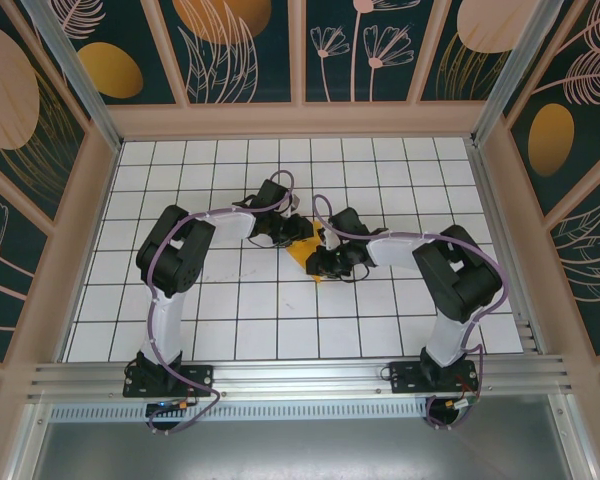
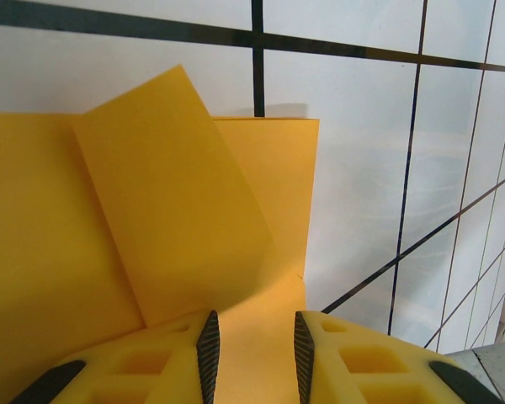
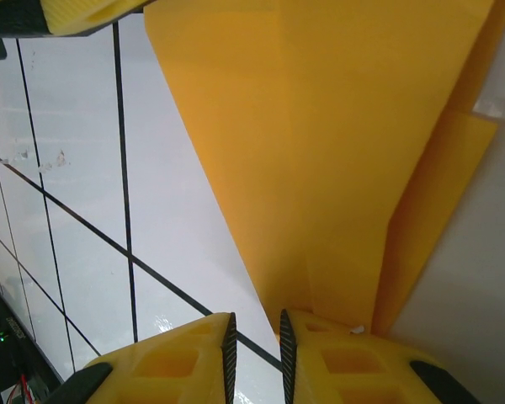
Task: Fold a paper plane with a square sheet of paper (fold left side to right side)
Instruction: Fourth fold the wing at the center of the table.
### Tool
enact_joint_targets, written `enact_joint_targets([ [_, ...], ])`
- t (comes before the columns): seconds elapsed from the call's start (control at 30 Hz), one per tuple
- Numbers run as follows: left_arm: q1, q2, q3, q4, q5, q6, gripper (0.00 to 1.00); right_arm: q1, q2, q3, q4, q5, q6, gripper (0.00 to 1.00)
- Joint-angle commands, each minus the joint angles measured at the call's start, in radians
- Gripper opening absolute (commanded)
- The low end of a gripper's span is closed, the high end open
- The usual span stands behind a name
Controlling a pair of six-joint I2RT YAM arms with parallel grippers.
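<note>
**Paper (image 1: 308, 257) part-folded at mid-surface (image 1: 230, 320)**

Orange-yellow, it tapered to a point, with a slanted flap folded over. The left hand (image 2: 254, 326), jaws slightly apart, straddled its edge. The right hand (image 3: 257, 326), jaws narrowly parted, sat at its tip. The wrist views showed the layers; overhead, merely a small patch between both hands.

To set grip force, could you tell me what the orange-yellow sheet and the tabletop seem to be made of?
The sheet looks like thin matte paper: sharp creases, flat folded flaps. The tabletop seems glossy white hard board or tile, judging by reflections.
</note>
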Motion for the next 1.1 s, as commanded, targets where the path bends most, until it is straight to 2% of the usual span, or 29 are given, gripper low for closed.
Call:
enact_joint_targets([
  [0.0, -0.014, 0.047, -0.034, -0.086, -0.050, -0.003, 0.34, 0.004, 0.012, -0.024, -0.024, 0.008, 0.004, 0.25],
  [0.4, -0.014, 0.049, -0.035, -0.086, -0.059, -0.003, 0.33, 0.024, -0.018, -0.074, -0.032, -0.014, 0.027, 0.24],
  [0.7, -0.015, 0.048, -0.037, -0.081, -0.067, -0.007, 0.33, 0.029, -0.114, -0.186, -0.093, -0.003, 0.038, 0.13],
  [0.93, -0.015, 0.041, -0.040, -0.077, -0.062, -0.010, 0.33, -0.036, -0.245, -0.116, -0.113, -0.015, 0.006, 0.12],
  [1.07, -0.015, 0.037, -0.040, -0.076, -0.062, -0.009, 0.33, -0.063, -0.285, -0.088, -0.027, -0.071, 0.029, 0.12],
])
